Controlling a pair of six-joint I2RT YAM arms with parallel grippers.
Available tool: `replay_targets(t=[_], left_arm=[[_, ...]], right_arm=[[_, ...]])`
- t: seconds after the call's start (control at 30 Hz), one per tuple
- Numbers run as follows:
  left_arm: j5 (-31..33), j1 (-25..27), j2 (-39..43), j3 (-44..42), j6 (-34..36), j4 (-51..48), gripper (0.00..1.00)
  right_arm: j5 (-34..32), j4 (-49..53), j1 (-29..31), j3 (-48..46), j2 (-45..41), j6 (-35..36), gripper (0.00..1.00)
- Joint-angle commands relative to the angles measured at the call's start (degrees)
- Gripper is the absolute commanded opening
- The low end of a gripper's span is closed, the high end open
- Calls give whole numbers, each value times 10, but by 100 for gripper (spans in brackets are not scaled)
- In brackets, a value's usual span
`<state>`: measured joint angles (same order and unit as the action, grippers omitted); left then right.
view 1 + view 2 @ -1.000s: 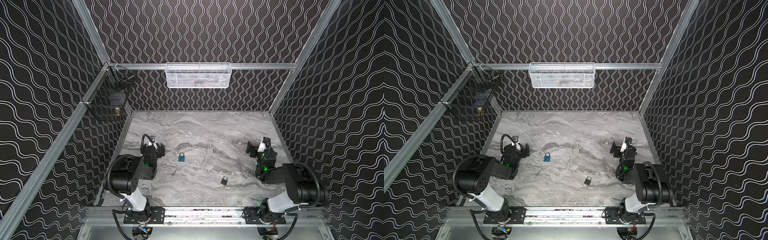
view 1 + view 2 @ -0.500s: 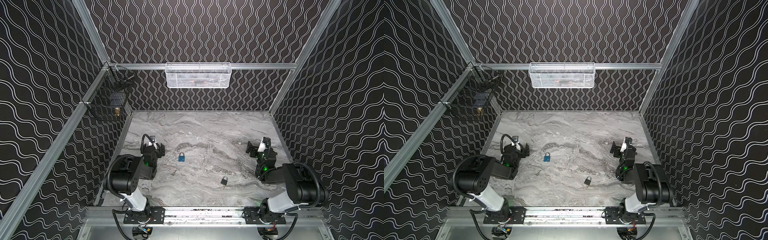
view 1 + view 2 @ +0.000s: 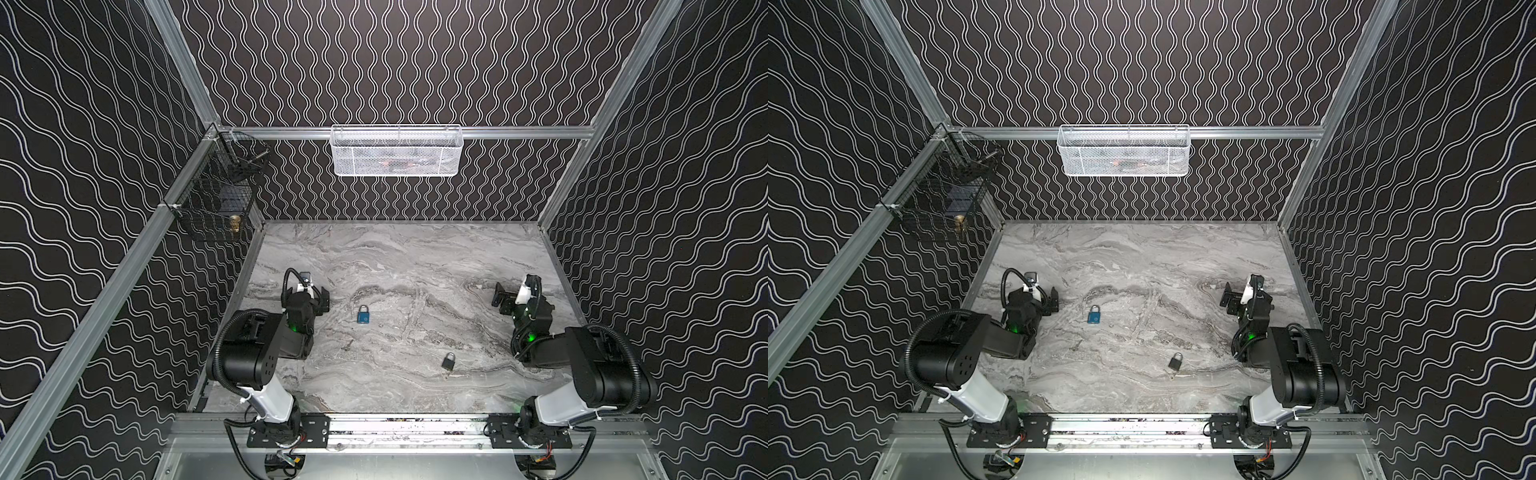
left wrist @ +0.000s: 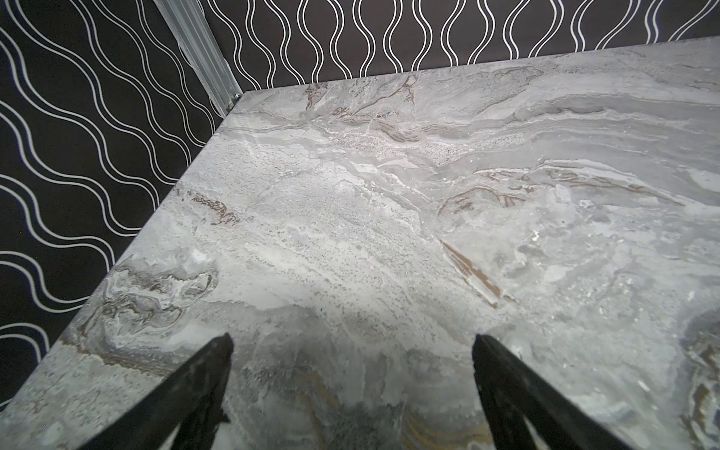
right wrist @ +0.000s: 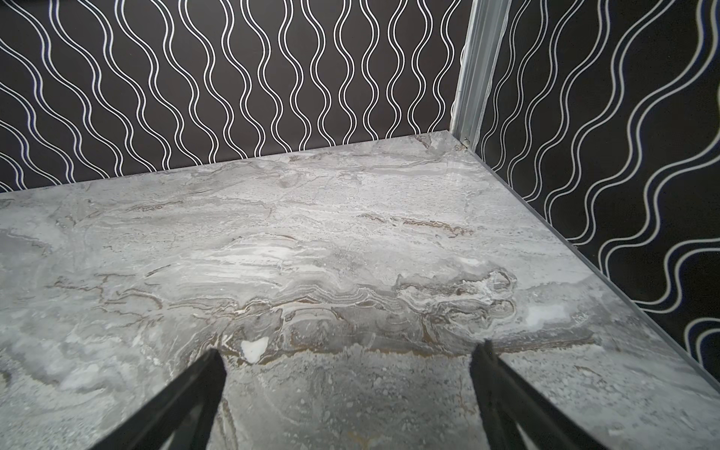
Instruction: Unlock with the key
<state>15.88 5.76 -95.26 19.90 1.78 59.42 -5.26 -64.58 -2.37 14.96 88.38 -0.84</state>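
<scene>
Marble-patterned tabletop (image 3: 415,266), walled in black wavy paper. One blue padlock (image 3: 363,314), flat on the marble left of centre, near the left gripper (image 4: 352,345) but apart from it. One black padlock (image 3: 448,360), flat, nearer the front and right of centre, well apart from the blue one. Any key is too small to pick out. Fingers of the left gripper spread wide over bare marble, grasping nothing; the right gripper (image 5: 348,352) likewise, by the right wall. One white mesh basket (image 3: 397,151) on the back rail; one black wire basket (image 3: 216,203) on the left rail.

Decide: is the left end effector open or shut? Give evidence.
Open. The left end effector shows fingers wide apart, only marble table between them.
</scene>
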Motion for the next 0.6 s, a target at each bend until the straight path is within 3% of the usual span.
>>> replay_targets(t=[0.0,0.13,0.3,0.43,0.57], left_arm=[[-2,0,1,1,9,22,99],[21,0,24,-1,-4,3,99],[29,0,61,-35,-3,39,99],[44,0,153,-9,-24,-100,99],[96,0,223,30,-60,-258,99]], right_arm=[[4,-47,0,-8,-5,8,99],[-8,-73,0,-32,-29,3,99],[-19,-14,0,-27,-91,0,99],[-26,69,0,-14,-153,-16,99],[-25,267,0,64,-202,-74,99]])
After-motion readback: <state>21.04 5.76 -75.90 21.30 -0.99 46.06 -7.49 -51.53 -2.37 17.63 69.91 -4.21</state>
